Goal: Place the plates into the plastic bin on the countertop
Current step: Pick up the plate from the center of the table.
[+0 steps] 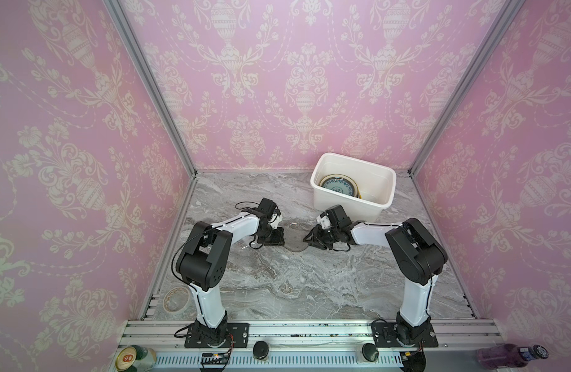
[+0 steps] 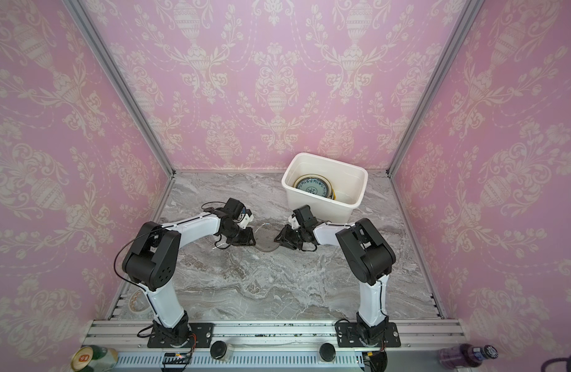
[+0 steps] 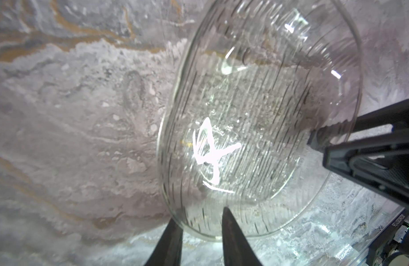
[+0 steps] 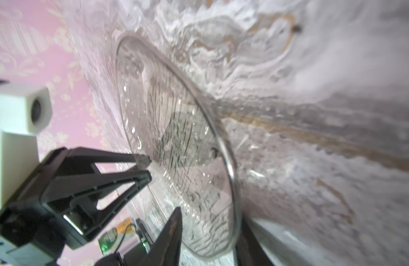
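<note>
Left wrist view: my left gripper (image 3: 201,216) pinches and right gripper (image 3: 316,140) is closing on opposite rims of the tilted clear glass plate (image 3: 256,103); plastic bin (image 1: 358,206) nearer my right.

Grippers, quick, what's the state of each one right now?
Left gripper: closed on the rim of the clear glass plate.
Right gripper: part open, still closing on the same plate's opposite rim.

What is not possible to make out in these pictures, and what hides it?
What lies below the teal plate in the plastic bin: both top views, it covers the stack; number unknown.
Outline of the glass plate: both top views, transparent against the countertop.
Whether the left gripper and right gripper really touch its rim: wrist views, clear glass and glare blur the contact.
</note>
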You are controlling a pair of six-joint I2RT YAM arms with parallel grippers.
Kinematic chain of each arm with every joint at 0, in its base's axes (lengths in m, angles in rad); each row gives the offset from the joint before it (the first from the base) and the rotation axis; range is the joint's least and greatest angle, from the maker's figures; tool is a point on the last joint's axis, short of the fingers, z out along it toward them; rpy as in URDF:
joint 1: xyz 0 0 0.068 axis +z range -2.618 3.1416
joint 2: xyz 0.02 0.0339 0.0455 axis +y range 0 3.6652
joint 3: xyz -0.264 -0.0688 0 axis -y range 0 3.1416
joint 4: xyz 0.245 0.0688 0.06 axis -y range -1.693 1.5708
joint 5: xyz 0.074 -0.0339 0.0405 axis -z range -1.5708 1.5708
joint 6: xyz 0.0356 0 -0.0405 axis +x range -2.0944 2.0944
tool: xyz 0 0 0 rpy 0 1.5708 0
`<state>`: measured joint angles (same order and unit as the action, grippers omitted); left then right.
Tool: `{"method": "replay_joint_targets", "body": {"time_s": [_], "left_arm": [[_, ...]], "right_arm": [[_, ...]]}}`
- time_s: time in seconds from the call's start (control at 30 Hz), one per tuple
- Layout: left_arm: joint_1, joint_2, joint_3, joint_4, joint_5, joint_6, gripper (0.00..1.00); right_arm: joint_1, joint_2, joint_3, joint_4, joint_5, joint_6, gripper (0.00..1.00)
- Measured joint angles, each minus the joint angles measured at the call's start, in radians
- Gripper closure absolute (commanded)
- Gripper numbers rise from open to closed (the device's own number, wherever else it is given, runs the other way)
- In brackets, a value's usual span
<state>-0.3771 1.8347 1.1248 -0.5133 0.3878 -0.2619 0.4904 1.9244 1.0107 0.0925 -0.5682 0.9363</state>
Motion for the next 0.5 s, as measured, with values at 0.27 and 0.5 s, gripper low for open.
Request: {"method": "replay_joint_targets", "body": {"time_s": [0.27,0.5], "left_arm": [[0.000,0.000,0.000,-0.005,0.000,0.000,0.69],[-0.005,0.000,0.000,-0.008,0.001,0.000,0.65]], "right_arm": [[0.000,0.003,-0.022,0.060,0.063,0.063,0.82],[0.001,0.002,-0.015,0.026,0.097,0.051,0.92]]}}
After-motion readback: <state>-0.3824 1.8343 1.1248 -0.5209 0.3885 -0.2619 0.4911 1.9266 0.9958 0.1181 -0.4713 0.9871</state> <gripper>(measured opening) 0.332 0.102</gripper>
